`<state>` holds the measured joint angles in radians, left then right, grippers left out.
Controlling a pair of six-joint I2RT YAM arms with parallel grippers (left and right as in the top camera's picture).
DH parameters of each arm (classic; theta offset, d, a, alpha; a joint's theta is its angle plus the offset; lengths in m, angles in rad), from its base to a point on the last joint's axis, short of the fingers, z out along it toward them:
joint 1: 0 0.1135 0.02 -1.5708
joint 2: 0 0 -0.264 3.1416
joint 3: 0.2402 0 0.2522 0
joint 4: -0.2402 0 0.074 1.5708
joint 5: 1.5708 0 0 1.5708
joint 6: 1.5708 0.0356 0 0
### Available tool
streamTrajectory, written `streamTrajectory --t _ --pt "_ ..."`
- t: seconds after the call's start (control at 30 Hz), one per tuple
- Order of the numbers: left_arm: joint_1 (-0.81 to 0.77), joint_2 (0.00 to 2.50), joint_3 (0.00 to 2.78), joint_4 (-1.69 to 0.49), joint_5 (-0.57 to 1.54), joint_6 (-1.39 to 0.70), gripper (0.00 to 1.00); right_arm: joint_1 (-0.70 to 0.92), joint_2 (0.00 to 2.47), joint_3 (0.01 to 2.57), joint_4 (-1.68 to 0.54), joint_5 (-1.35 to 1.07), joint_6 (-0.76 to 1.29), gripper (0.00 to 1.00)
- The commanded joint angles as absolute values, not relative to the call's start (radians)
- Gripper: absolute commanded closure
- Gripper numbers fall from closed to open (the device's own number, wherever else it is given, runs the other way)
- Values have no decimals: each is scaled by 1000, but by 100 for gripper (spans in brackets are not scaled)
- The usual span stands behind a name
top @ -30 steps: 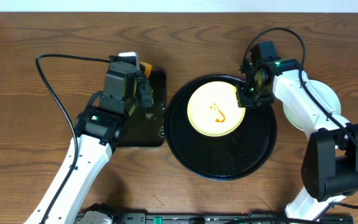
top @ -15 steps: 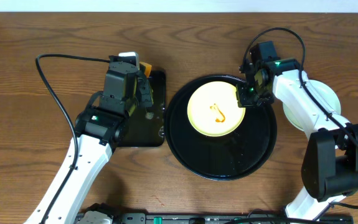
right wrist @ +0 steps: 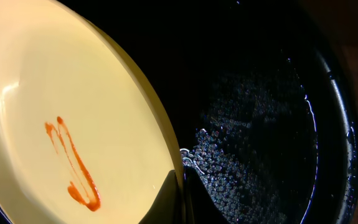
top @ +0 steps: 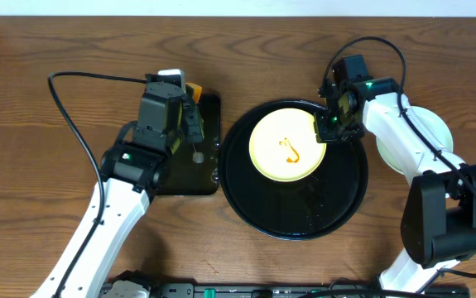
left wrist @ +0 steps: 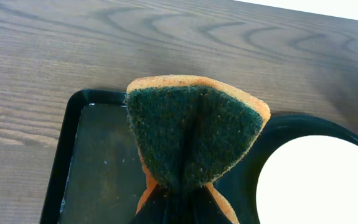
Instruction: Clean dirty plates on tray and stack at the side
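Observation:
A pale yellow plate (top: 286, 149) with an orange-brown sauce squiggle (right wrist: 73, 165) sits in the far part of the round black tray (top: 337, 211). My right gripper (top: 329, 124) is shut on the plate's right rim; the right wrist view shows its fingers (right wrist: 180, 194) pinching the rim of the plate (right wrist: 73, 93) over the wet tray floor (right wrist: 259, 124). My left gripper (top: 186, 103) is shut on a green and orange sponge (left wrist: 191, 137), held over the far end of the rectangular black tray (left wrist: 98, 162). A pale blue-green plate (top: 443, 124) lies on the table at the right, partly under my right arm.
The rectangular black tray (top: 204, 165) sits just left of the round tray, almost touching it. Water droplets cover the round tray's floor. A black cable (top: 72, 116) loops over the table at the left. The plate shows washed-out white in the left wrist view (left wrist: 322, 180).

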<state>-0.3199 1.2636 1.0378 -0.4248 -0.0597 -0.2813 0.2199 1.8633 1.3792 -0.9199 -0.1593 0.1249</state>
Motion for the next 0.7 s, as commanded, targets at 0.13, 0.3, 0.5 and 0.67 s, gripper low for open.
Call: streamTrajectory --t 0.13,0.3,0.5,0.67 --pt "-320 1386 1036 -471 -67 -316 92 244 1859 1385 -930 -161 117 99" --pt "-320 1517 1036 -533 16 -337 93 260 1859 1357 -927 -154 120 99" --pt "-320 1623 1036 -590 17 -357 93 263 1859 1302 -905 -135 146 99" --pt "-320 1611 1037 -594 36 -356 93 263 1859 1269 -886 -139 146 99"
